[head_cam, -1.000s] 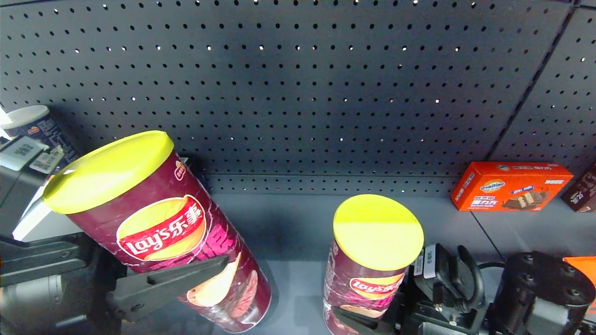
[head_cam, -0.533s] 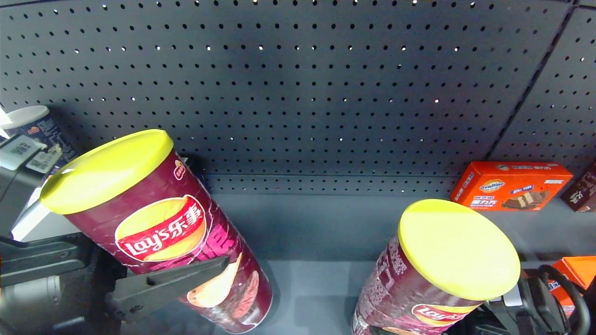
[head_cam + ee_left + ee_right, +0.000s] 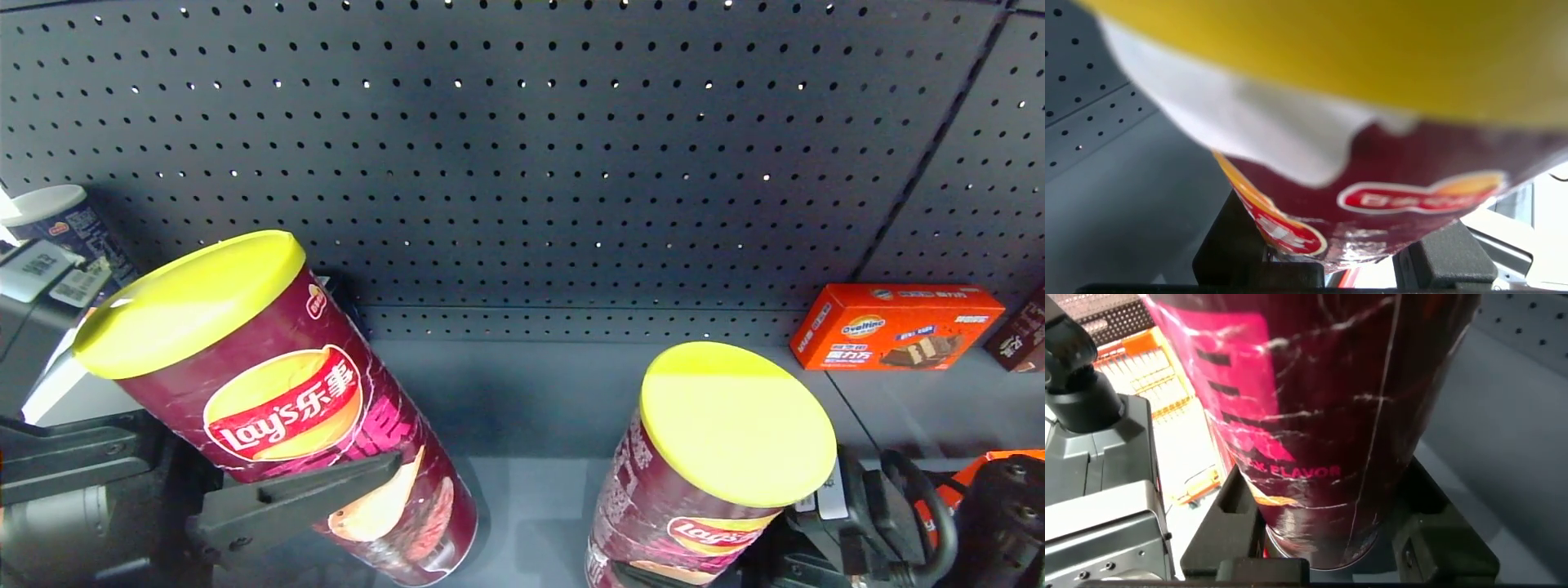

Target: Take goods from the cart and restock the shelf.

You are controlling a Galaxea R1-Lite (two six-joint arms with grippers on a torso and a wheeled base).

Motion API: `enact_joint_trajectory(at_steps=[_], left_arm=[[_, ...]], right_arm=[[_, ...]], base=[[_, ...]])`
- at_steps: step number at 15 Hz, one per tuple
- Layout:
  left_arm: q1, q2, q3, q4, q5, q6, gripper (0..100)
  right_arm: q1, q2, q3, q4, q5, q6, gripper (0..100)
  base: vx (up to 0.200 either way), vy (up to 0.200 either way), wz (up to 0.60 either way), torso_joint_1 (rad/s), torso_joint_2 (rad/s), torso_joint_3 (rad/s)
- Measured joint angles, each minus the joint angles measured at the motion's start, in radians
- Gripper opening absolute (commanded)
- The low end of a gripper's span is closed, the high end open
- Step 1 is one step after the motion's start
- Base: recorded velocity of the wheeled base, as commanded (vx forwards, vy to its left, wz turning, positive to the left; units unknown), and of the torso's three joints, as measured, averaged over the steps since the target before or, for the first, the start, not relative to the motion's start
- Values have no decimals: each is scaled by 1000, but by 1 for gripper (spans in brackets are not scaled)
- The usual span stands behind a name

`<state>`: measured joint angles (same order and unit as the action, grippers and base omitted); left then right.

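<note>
While both arms sit at the near edge of the shelf deck (image 3: 531,400), each one carries a chip can.

Left gripper (image 3: 1343,261): jaws closed onto the left chip can (image 3: 277,408), one black finger (image 3: 310,490) lying across the lower front of the maroon wall. In the left wrist view the two pads press the can from opposite sides. The can is tilted, with its yellow lid leaning left and its base lower and further right. Whether the base touches the deck cannot be told.

Right gripper (image 3: 1331,531): jaws clamped on the lower body of the right chip can (image 3: 694,506). The right wrist view shows a pad on each side of the can. This can tilts less, with its lid tipped slightly right. Its base is cut off at the near edge of the head view, so contact with the deck cannot be told.

The two cans are well apart, and grey deck shows between them.

Surroundings:
- Dark pegboard back panel (image 3: 522,163) stands along the far side of the deck.
- Blue can with a white lid (image 3: 65,220) stands far left, near the panel, behind the left chip can and partly hidden by the arm.
- Orange box (image 3: 894,327) lies far right against the panel, beyond the right chip can and apart from it.
- Dark brown box (image 3: 1020,335) sits just right of the orange box, cut by the frame edge.
- Orange crate (image 3: 1151,376) shows in the right wrist view, beyond the can.
</note>
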<state>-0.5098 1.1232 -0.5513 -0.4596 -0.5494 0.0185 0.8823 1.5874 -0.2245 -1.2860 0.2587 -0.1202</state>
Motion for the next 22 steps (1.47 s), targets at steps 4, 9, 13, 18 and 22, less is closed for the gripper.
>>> enact_joint_trajectory(at_steps=[4,9,13,18,22], left_arm=[[1,-1,26,-4,-1,1,0],[-1,-6,35,-3,-1,1,0],[-2,-9,37,-4,-1,1,0],[-1,-18,37,-2,0,1,0],[-1,-21,38,-3,-1,2,0]], right_arm=[[2,52,-36,-1,-1,0,0],[1,93,-49,-2,-1,-1,0],[2,96,-43,-5,-10,-3,100],[-4,-17,40,-4,-21,-8,100],[-53,-216,166,19,-22,-11,100]], base=[[0,0,0,0,0,0],[0,0,0,0,0,0],[0,0,0,0,0,0],[0,0,0,0,0,0],[0,0,0,0,0,0]])
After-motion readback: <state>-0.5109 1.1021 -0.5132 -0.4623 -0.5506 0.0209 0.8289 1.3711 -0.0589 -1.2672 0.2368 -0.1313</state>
